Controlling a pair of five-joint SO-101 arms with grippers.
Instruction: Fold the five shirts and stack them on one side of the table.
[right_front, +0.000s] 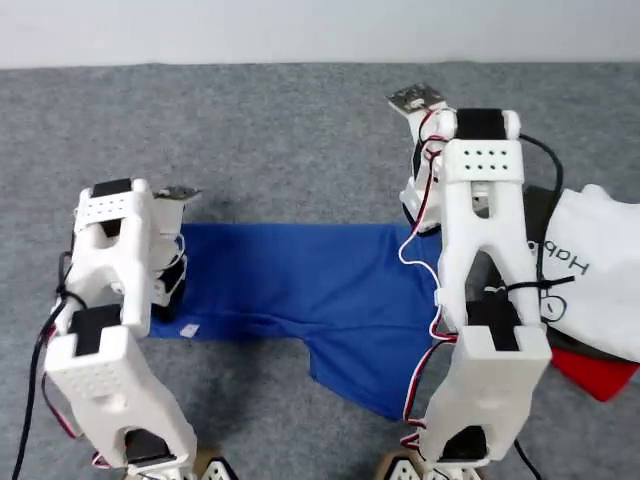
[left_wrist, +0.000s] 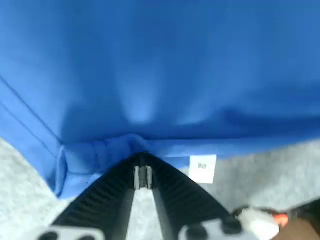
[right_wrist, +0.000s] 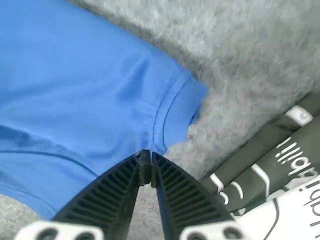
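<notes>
Midway across the grey table (right_front: 300, 130) lies the blue shirt (right_front: 320, 280), soft, light, likely limp, best held by its hems. Left gripper (left_wrist: 144, 165) is clamped on its hem beside the label (left_wrist: 202, 169); right gripper (right_wrist: 145, 161) hovers empty above a hemmed corner.

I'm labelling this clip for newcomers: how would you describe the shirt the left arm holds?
On the grey table, look between the left arm and right arm: the blue shirt lies spread flat there. Unlike the pile of white, dark and red shirts beside the right arm, it alone is blue.
</notes>
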